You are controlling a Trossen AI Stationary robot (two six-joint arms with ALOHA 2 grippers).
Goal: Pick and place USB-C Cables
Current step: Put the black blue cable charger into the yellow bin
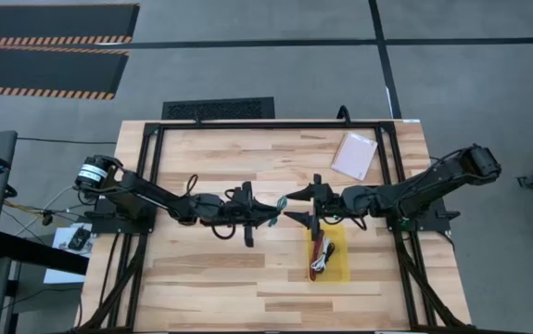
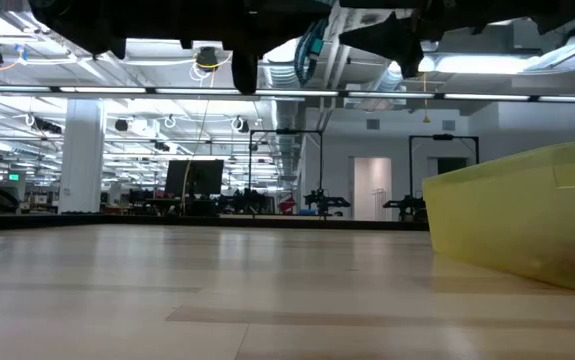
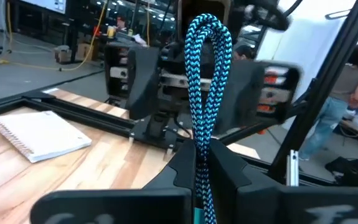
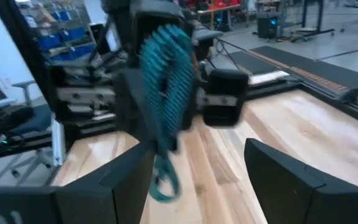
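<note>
The teal USB-C cable (image 3: 207, 74), a folded braided bundle, is held in the air over the table's middle by my left gripper (image 3: 202, 155), which is shut on it. It also shows in the high view as the teal cable (image 1: 271, 207) and from the other side as the teal cable (image 4: 166, 93). My right gripper (image 1: 290, 208) faces it from the table's right. Its fingers (image 4: 272, 168) are open and the bundle is just ahead of the gap. The red, white and black cables (image 1: 322, 255) lie in the yellow tray (image 1: 340, 269). My left gripper pinches the teal bundle between its two fingers at the lower stretch (image 3: 202, 165), several strands together. The fingers come level from the table's left. The folded loop end (image 3: 207, 28) sticks out past the fingertips, a loose loop (image 4: 164, 182) hangs below, and the cable is lifted clear.
The yellow tray (image 2: 527, 220) sits on the near right part of the table, below my right arm. A pale pink spiral-bound packet (image 1: 354, 154) lies at the far right, also seen as the packet (image 3: 38, 134). A black frame (image 1: 266, 125) borders the table. People stand in the room beyond.
</note>
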